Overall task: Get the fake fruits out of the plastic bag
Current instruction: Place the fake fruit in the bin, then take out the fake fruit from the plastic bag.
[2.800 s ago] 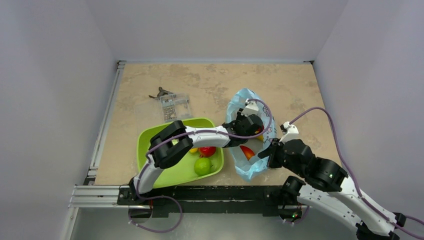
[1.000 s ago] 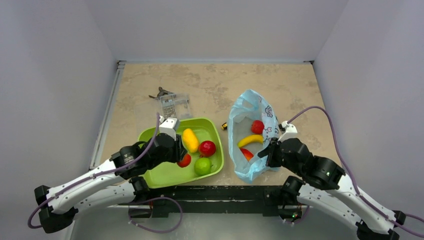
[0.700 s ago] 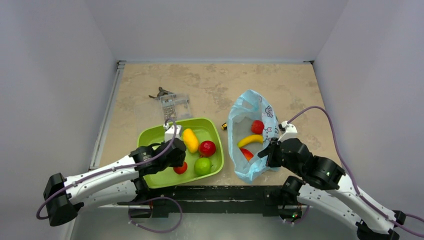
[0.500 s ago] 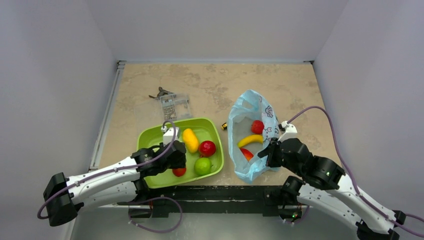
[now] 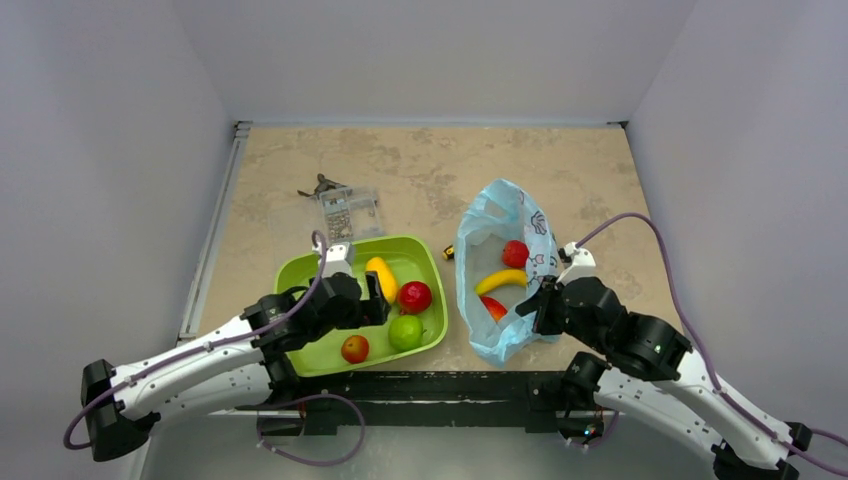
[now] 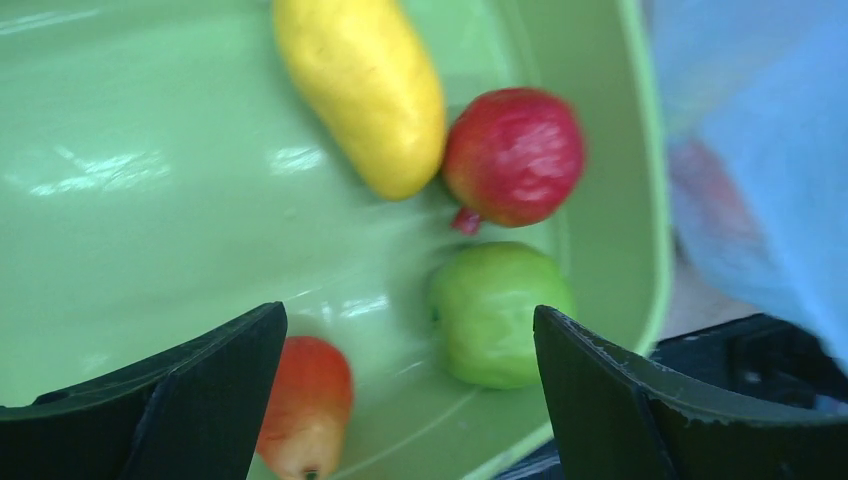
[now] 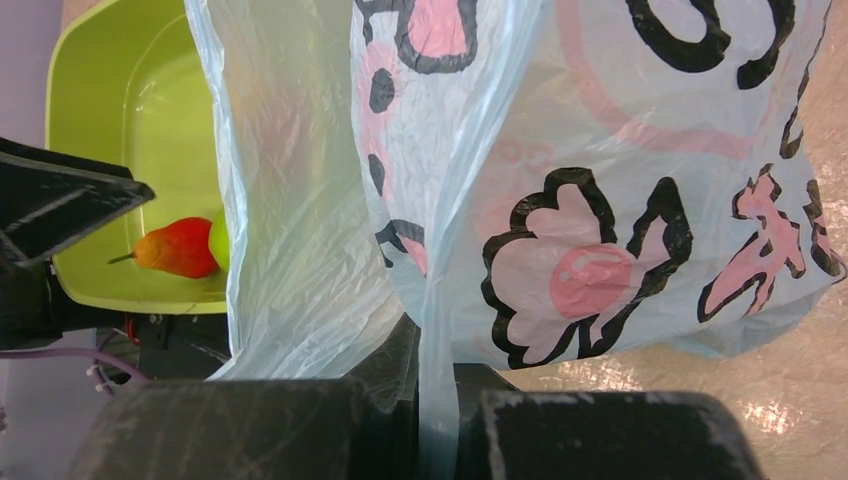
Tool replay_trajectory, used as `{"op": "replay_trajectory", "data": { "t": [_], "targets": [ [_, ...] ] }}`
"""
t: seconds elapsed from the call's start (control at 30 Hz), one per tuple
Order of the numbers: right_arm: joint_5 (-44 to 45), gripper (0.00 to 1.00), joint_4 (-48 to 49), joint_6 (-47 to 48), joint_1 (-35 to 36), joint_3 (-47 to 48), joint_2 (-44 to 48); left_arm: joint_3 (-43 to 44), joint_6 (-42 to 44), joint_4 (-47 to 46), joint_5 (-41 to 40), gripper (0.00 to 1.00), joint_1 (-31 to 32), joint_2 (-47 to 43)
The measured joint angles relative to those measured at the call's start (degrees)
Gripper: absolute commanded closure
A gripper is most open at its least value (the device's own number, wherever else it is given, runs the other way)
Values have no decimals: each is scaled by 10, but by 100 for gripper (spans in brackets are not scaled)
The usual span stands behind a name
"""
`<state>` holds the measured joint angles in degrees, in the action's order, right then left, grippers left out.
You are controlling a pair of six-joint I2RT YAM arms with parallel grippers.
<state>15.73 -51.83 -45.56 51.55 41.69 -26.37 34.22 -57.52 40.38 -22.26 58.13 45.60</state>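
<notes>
The light blue plastic bag [image 5: 500, 215] lies open right of the green tray [image 5: 300, 270]. Inside it I see a red round fruit [image 5: 515, 253], a yellow banana [image 5: 500, 281] and a red-orange mango [image 5: 492, 307]. My right gripper [image 5: 540, 303] is shut on the bag's near rim, a pinched fold [image 7: 440, 400] running between its jaws. My left gripper [image 5: 377, 298] hangs open over the tray with nothing held. Below it lie a small red-yellow pear [image 6: 305, 405], a green apple [image 6: 500, 312] and a red round fruit [image 6: 513, 155]. No avocado shows.
A plain yellow oval fruit [image 5: 381, 279] also lies in the tray. A clear packet [image 5: 345, 212] and a small dark clip [image 5: 320, 186] sit behind the tray. A tiny dark object [image 5: 449, 253] lies between tray and bag. The black mounting rail [image 5: 420, 385] runs along the near edge.
My left gripper opened and let go of the small red-yellow pear, which now lies near the tray's front edge. The gripper drew back and up. The right arm held still.
</notes>
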Motion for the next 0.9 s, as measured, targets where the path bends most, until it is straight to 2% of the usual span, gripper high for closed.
{"op": "replay_trajectory", "data": {
  "t": [0.2, 0.37, 0.43, 0.53, 0.6, 0.7, 0.9],
  "targets": [
    [-3, 100, 0, 1, 0, 0, 0, 40, 0, -93, 41, 8, 0, -11],
    [-2, 100, 0, 2, 0, 0, 2, 90, 2, -202, 116, 13, 0, 83],
    [-3, 100, 0, 2, 0, 0, 2, 132, 9, -239, 152, 19, 0, 153],
    [-2, 100, 0, 2, 0, 0, 2, 186, 20, -270, 191, 36, 0, 227],
    [-2, 100, 0, 2, 0, 0, 6, 226, 31, -290, 208, 40, 2, 276],
    [-3, 100, 0, 0, 0, 0, 14, 256, 47, -311, 184, 43, 20, 317],
    [-2, 100, 0, -1, 0, 0, 18, 274, 74, -318, 146, 57, 57, 360]
  ]
}}
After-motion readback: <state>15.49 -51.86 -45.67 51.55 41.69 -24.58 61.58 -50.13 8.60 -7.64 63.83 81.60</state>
